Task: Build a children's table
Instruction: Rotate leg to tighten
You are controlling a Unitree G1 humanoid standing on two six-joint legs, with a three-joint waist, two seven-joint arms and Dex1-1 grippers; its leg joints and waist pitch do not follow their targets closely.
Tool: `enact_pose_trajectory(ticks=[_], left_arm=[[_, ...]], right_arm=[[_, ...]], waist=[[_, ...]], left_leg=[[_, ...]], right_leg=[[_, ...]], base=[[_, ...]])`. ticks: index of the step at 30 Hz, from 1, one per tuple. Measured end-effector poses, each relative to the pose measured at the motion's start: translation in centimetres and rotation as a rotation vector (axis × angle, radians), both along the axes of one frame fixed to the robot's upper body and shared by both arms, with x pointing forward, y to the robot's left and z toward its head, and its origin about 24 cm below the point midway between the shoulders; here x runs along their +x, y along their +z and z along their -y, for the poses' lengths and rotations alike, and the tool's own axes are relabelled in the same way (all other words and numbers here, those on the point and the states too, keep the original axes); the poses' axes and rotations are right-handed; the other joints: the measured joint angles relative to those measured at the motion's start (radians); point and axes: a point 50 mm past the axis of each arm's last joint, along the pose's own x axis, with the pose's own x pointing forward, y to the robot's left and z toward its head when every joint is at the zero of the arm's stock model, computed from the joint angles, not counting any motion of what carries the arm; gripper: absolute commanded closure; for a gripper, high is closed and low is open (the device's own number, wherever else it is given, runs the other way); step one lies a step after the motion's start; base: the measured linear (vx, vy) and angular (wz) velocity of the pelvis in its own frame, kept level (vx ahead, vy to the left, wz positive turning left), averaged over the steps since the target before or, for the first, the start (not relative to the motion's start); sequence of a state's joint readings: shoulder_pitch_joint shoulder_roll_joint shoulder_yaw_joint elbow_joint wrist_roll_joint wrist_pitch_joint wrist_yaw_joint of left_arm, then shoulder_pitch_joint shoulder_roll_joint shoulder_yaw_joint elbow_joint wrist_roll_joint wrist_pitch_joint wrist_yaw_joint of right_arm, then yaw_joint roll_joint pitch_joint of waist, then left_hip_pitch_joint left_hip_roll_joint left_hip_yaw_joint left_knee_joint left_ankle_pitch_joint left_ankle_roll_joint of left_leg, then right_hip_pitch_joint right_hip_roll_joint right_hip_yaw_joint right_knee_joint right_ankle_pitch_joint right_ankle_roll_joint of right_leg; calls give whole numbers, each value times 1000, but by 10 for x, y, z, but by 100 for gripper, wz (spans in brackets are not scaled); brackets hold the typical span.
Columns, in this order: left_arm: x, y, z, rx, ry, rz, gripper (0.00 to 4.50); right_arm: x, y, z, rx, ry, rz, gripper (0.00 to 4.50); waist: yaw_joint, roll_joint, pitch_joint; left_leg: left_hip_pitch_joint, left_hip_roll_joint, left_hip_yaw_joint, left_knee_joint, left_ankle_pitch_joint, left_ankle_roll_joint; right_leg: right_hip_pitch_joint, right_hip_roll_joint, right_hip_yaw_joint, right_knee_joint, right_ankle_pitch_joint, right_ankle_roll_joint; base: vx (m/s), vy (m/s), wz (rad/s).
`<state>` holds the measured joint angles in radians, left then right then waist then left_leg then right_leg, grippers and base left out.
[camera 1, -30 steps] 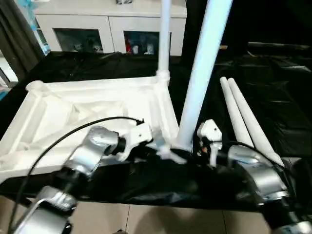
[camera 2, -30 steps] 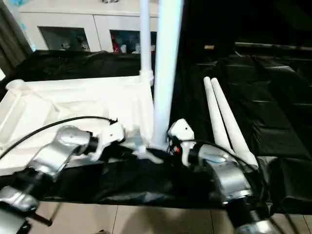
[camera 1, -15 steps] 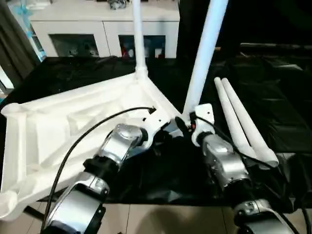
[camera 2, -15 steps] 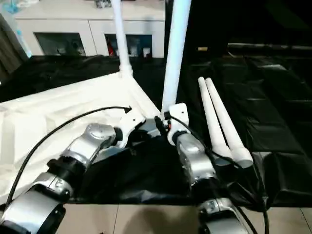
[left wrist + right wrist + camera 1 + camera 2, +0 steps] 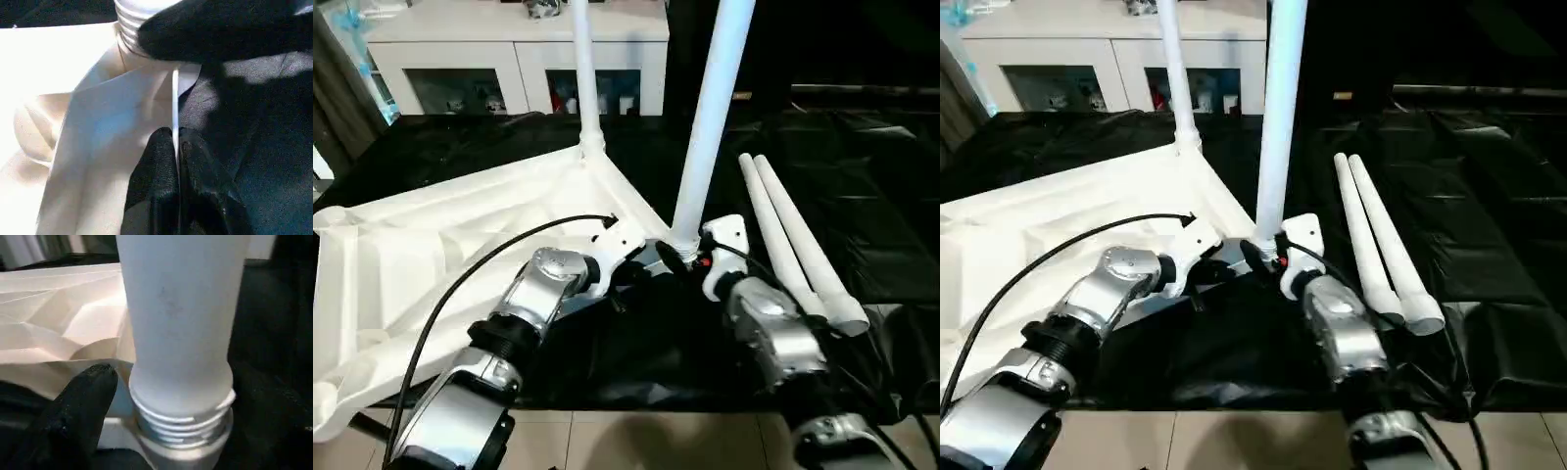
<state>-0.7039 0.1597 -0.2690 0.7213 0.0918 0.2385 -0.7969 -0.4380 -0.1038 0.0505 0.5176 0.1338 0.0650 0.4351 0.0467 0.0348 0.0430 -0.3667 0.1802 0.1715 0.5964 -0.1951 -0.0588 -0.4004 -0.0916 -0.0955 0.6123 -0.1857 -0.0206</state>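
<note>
Leg (image 5: pixel 705 127) stands upright in the near corner socket (image 5: pixel 182 453).
Right tool (image 5: pixel 693 259) sits just beside its base (grip: cannot tell); left tool (image 5: pixel 175 147) pinches the table rim (image 5: pixel 174 98).

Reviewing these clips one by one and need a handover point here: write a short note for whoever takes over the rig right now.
Left gripper: shut, pinching the thin rim of the tabletop by the near corner.
Right gripper: at the foot of the near leg; one black finger lies beside the leg's threads, grip not confirmed.
Things: tabletop lies underside up on the black cloth. Far leg stands in its corner socket. Near leg stands in its socket with threads still exposed. Two loose legs lie side by side to the robot's right.
Done: one leg in, a second started.
Left: finish seating the near leg, fit the two loose legs, turn the table upright.
</note>
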Motion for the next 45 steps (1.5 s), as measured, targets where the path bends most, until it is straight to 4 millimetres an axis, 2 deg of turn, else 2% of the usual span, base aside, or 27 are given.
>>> enact_pose_trajectory(ticks=[1, 9, 19, 25, 37, 45], left_arm=[[0, 0, -1, -2, 1, -2, 404], [1, 3, -2, -82, 27, 21, 341], [1, 2, -8, -63, 27, 22, 341], [1, 2, -13, -27, 25, -8, 341], [0, 2, -13, -25, 12, -44, 443], [-2, 6, -15, -12, -21, -72, 443]], right_arm=[[-1, 2, 1, 7, 13, 6, 54], [-4, 11, 8, 11, 43, 36, 54], [-7, 12, 11, 8, 55, 28, 54], [-7, 13, 12, 1, 69, 25, 54], [-7, 12, 15, -13, 80, 12, 54], [-9, 13, 25, -65, 140, -5, 54]], waist=[[-1, 0, 0], [2, -5, 3], [1, -5, 3], [-5, -5, 3], [-9, -5, 3], [-9, -5, 3]], left_leg=[[0, 0, 0, 0, 0, 0], [-2, 1, 0, 2, 1, 3], [-2, 1, 0, 2, 0, 3], [-2, 1, 0, 1, 0, 2], [-2, 1, 0, 1, 0, 2], [-2, 1, 0, 1, 0, 3]], right_leg=[[0, 0, 0, 0, 0, 0], [-3, 0, -1, -2, 0, 0], [-3, 0, -1, -2, 0, 0], [-2, 0, -1, -2, 0, 0], [-2, 0, -1, -2, 0, 1], [-2, 0, -1, -3, 0, 1]], base=[[0, 0, 0], [0, 0, 0], [0, 0, 0], [0, 0, 0], [0, 0, 0], [0, 0, 0]])
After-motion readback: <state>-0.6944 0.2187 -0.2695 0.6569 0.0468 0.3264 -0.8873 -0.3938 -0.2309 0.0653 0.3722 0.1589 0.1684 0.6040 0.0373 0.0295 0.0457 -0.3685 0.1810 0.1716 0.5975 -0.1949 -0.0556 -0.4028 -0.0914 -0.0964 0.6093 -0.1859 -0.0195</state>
